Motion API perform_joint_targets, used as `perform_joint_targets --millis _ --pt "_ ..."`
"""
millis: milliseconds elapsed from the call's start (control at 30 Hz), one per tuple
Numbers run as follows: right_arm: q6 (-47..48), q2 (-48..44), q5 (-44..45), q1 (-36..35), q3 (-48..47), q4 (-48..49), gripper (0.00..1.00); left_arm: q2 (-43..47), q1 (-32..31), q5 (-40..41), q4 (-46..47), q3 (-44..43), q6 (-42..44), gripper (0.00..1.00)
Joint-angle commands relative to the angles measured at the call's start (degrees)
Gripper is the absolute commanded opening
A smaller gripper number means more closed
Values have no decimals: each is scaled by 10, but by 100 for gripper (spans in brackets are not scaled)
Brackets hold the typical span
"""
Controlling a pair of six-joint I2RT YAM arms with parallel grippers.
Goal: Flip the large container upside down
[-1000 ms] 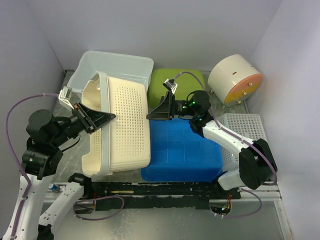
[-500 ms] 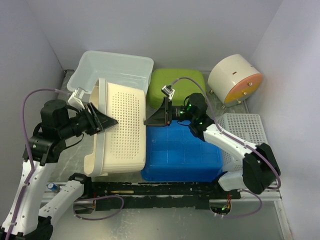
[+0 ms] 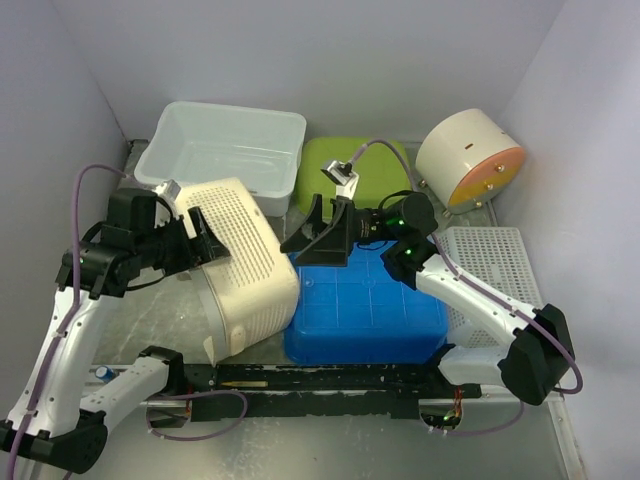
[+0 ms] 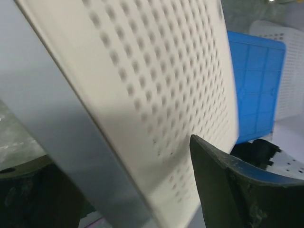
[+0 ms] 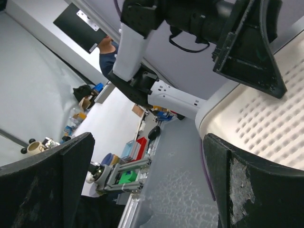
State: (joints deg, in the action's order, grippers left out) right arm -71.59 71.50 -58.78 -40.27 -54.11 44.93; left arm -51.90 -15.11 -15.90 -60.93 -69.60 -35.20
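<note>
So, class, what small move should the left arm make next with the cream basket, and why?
Probably tip the basket the rest of the way and lower its rim flat: it leans tilted, bottom facing up, clamped in the left gripper. The right gripper is open beside it.

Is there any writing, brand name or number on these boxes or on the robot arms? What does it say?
No text can be read in any view.
The cream perforated basket, blue crate, clear tub and round cream drum show no print.
The background clutter in the right wrist view is too small and blurred to read.
</note>
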Motion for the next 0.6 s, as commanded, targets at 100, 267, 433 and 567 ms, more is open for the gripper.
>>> perform_joint_targets --millis 100,267,433,567 --pt "105 6 16 0 -28 -141 100 -18 -4 138 -105 -92 57 87" --pt "177 25 47 0 -63 -259 100 -29 -4 186 -137 -130 58 87" --pt "245 55 104 1 -96 -379 100 -37 -3 205 -162 -153 48 85" --pt "251 88 126 0 -105 -393 100 -40 -4 250 -193 -171 35 83"
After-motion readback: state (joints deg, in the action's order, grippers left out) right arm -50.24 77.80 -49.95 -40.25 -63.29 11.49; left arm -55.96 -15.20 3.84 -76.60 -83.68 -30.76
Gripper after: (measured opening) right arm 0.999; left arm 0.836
